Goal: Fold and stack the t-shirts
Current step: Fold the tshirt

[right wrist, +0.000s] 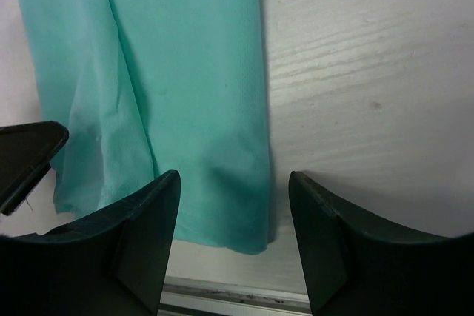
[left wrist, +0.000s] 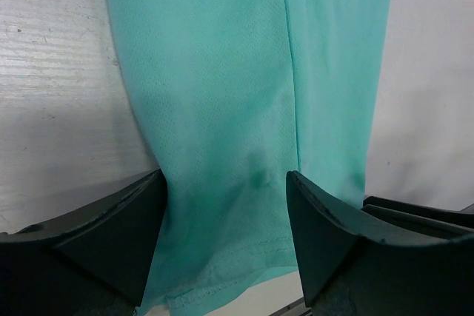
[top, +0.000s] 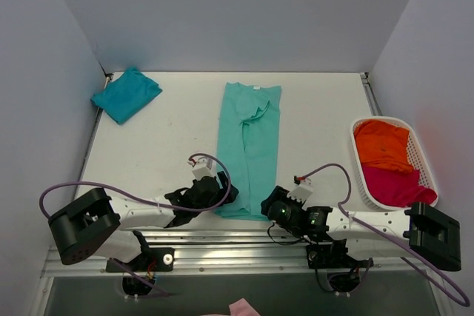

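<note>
While left gripper [left wrist: 226, 197] gapes, mint t-shirt [top: 248, 146] — flat

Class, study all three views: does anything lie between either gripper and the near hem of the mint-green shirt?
Nothing visible does. The left gripper and the right gripper are both open, each straddling a near corner of the mint-green shirt at its hem.
</note>
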